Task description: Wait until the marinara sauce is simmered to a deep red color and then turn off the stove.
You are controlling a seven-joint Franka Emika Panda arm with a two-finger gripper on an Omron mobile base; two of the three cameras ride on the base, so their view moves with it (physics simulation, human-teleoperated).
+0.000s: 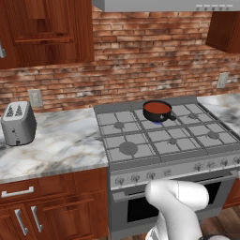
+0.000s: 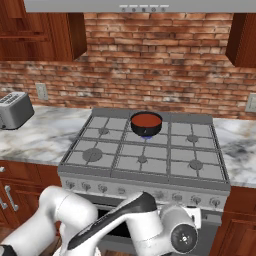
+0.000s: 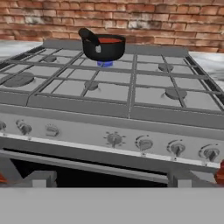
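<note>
Knobs [image 3: 114,139], small, round and grey, line the front edge of the wide grey metal gas stove [image 3: 131,118] nearest you. The two-finger gripper [image 3: 109,179] hangs low before that edge, dark fingertips well apart, holding nothing. Further back, over the middle burner of the stove's rear row, a small black pan [image 1: 157,111] holds the smooth round patch of orange-red marinara sauce [image 2: 146,120]. A blue flame [image 3: 105,64] shows beneath. Pan's handle, its long axis, points toward the stove's front edge. You're probably still waiting; no knob has been turned off.
</note>
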